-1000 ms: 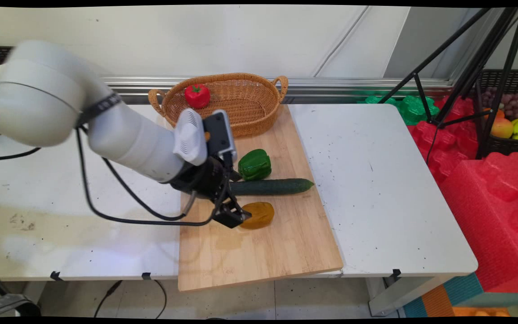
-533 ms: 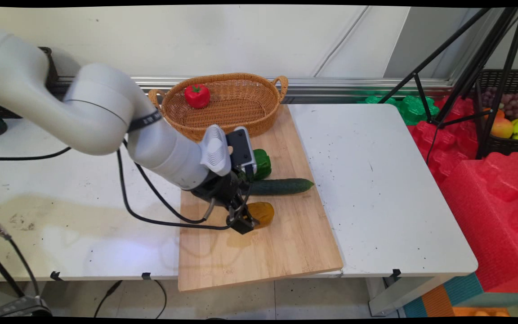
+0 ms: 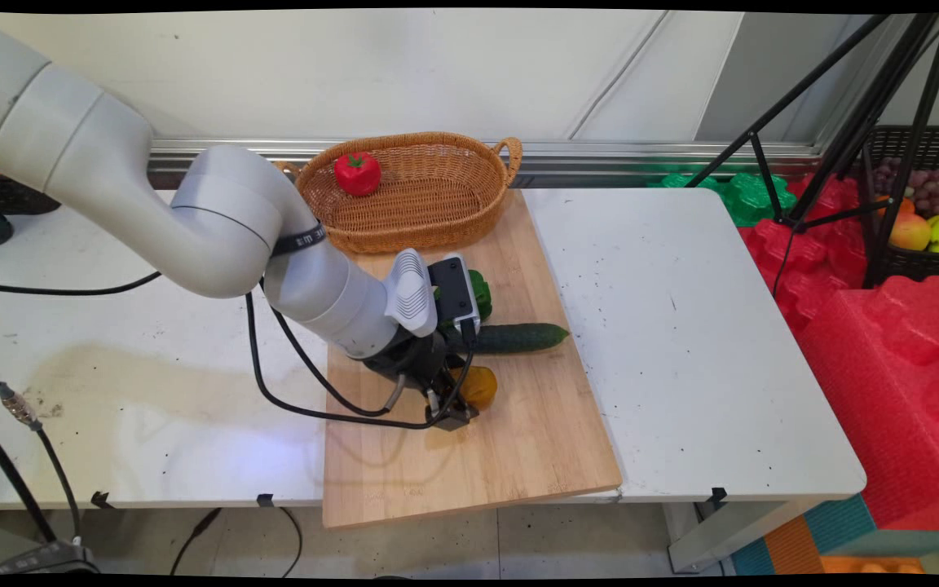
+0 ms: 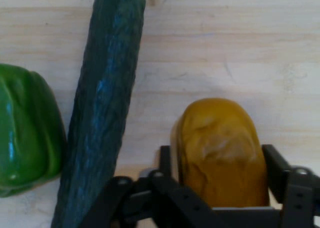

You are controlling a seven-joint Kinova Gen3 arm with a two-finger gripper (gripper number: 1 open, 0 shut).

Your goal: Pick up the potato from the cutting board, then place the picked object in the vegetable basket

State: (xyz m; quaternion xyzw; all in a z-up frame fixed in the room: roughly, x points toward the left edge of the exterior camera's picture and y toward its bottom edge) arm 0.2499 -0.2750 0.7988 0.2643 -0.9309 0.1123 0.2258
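A yellow-orange bell pepper [image 3: 483, 384] [image 4: 220, 148] lies on its side on the wooden cutting board [image 3: 518, 456]. My gripper [image 3: 465, 401] [image 4: 218, 155] is low over the board and closing, with one finger on each side of this pepper; the pepper still rests on the wood. A dark green cucumber [image 3: 520, 337] [image 4: 105, 113] lies just beyond the pepper. A green bell pepper [image 3: 482, 293] [image 4: 25, 138] sits past the cucumber, partly hidden by my wrist in the main view.
A wicker basket [image 3: 437, 220] stands at the board's far end with a red tomato inside. Black cables [image 3: 306, 391] hang from my arm over the board's left edge. Red and green foam pieces [image 3: 885, 342] and a black tripod [image 3: 844, 130] stand to the table's right.
My arm has swung right and down over the last second, bringing the gripper from beside the yellow pepper to astride it. The vegetables have not moved.
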